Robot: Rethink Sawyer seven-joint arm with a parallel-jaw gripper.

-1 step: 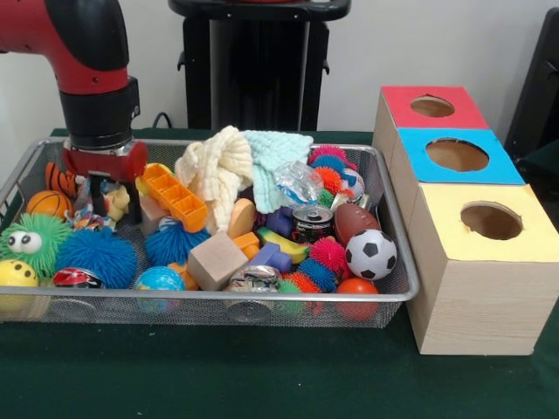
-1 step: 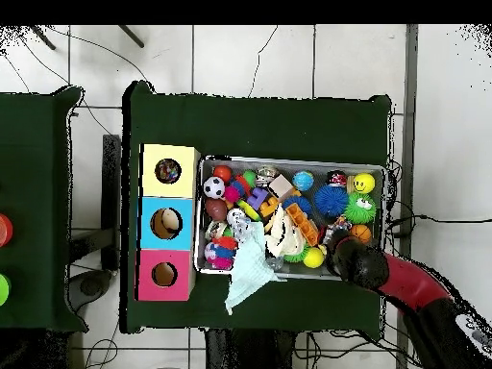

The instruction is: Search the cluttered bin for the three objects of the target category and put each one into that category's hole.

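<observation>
The red arm (image 1: pixel 83 52) reaches down into the wire bin (image 1: pixel 389 301). Its gripper (image 1: pixel 98 194) is low among the toys, and it is open. Just beside it sit a striped orange toy (image 1: pixel 59 179) and a small basketball (image 1: pixel 48 204). A fuzzy blue ball (image 1: pixel 96 256) lies right under it, toward me. An orange tray (image 1: pixel 175 197) leans close by. Right beside the bin stand 3 boxes with holes: red (image 1: pixel 432 106), blue (image 1: pixel 457 155) and yellow (image 1: pixel 491 221).

Mesh bin (image 1: pixel 397 288) crammed with toys (balls, blocks, cloths); beside it, red (image 1: pixel 432 106), blue (image 1: pixel 457 155), yellow (image 1: pixel 492 221) holes.
</observation>
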